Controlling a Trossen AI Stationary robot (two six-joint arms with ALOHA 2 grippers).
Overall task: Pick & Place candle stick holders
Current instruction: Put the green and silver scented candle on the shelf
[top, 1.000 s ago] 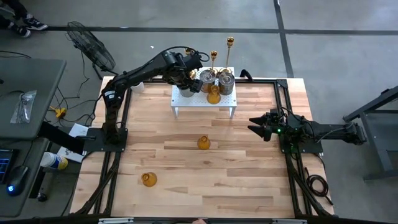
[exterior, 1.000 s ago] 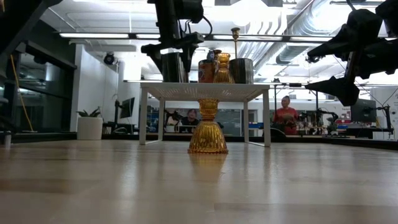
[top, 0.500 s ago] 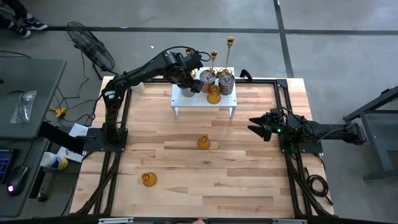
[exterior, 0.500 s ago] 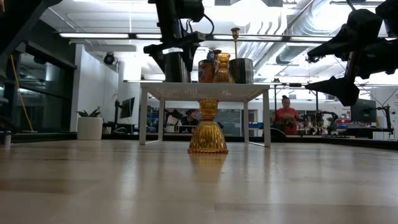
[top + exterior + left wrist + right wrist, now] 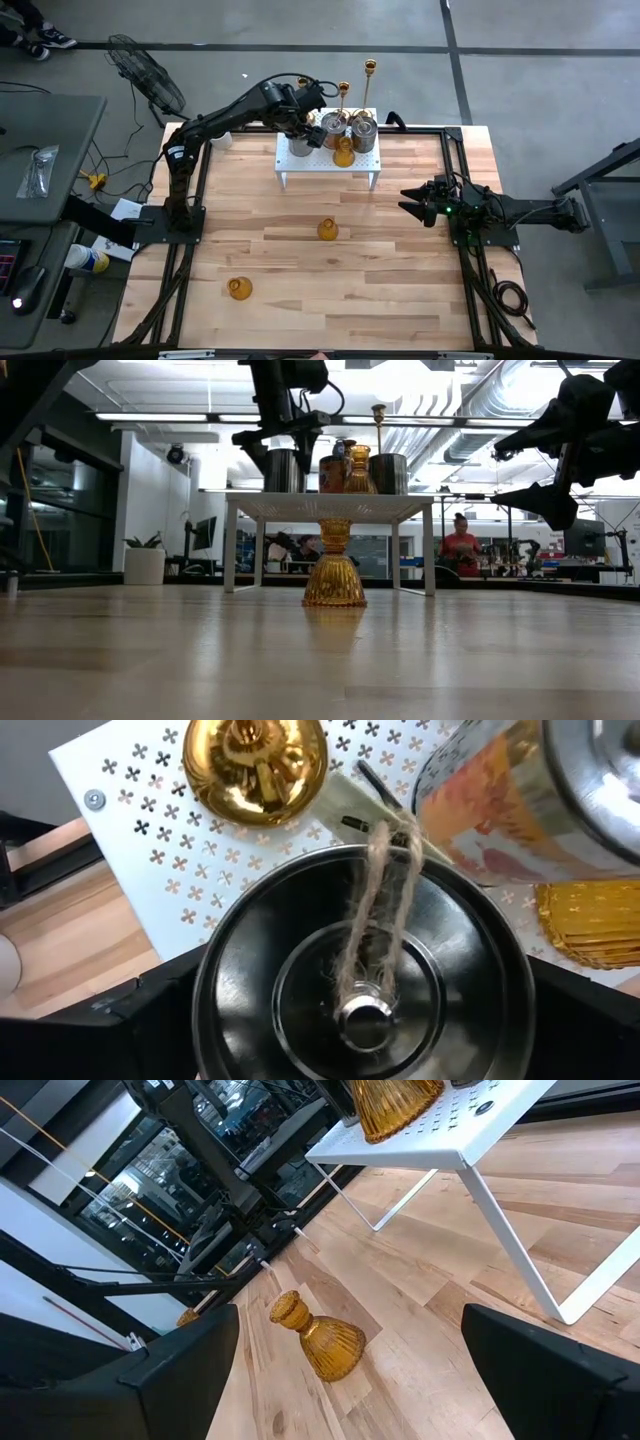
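Observation:
The white perforated rack stands at the table's far middle. On it are silver cups, gold sticks and an amber holder. My left gripper is open over the rack's left end. One finger stands on either side of a silver cup, which rests on its base on the rack and has a twine loop inside. Two more amber holders stand on the table, one at mid-table and one near left. My right gripper waits open at the right edge.
A gold stick's round base and a printed tin crowd the silver cup on the rack. Black frame rails border the table. Bare wood lies between the rack and the near edge. A person sits far behind.
My left gripper has opened slightly wider above the silver cup. In the low view the cup's shiny side now shows below the fingers, where a second ago they covered it. The cup stays standing on the rack.

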